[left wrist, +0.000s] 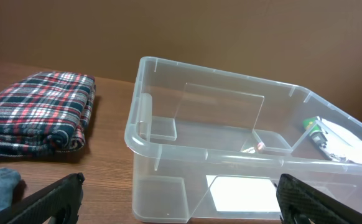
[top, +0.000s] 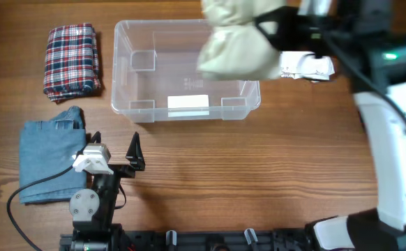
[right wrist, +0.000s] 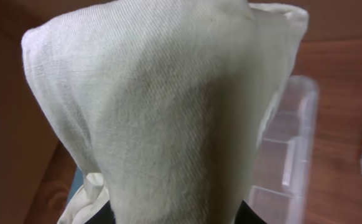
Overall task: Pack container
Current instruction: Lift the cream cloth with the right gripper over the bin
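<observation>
Cloth point(top: 234, 45) — bunched — masks container point(top: 140, 87) corner.

The bunched cream fabric garment point(top: 234, 45) is running off the overhead picture's top edge, covering a far corner of the clear rectangular plastic container point(top: 130, 70) and hiding the fingertips of the right gripper point(top: 264, 29)

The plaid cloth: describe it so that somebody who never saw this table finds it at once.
Find the clear container on the wooden table. Beside its left short wall lies the plaid cloth, folded. Its red, white and navy checks set it apart from the plain blue denim garment nearer the robot and the cream garment held by the right pincer.
</observation>
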Robot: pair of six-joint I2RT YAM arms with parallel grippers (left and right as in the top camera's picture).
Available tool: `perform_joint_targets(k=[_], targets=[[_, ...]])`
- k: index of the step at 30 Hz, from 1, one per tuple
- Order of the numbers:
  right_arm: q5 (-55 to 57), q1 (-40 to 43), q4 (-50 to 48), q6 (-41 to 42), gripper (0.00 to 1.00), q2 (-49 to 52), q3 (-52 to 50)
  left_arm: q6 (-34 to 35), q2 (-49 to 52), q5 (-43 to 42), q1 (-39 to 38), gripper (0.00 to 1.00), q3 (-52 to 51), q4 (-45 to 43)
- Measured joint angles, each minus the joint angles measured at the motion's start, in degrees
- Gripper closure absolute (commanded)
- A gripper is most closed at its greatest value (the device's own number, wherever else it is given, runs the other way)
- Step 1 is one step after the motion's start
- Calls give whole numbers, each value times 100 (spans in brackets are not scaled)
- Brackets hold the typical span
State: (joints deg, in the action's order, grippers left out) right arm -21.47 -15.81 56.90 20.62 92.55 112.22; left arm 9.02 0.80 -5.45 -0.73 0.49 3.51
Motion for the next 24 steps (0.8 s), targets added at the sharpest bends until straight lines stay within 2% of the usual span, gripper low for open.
perform_joint_targets(k=[6, 14, 24], targets=[[787, -1143, -531, 601, 96, 1174, 0, 0, 0, 0, 0, 0, 0, 0], [1003, -1759, -1045, 789, 96, 2802, -7, 2, 0, 0, 0, 0, 0, 0], [1311, -2194, -1843, 1154, 92, 3195, -11, 0, 0, 0, 0, 0, 0, 0]])
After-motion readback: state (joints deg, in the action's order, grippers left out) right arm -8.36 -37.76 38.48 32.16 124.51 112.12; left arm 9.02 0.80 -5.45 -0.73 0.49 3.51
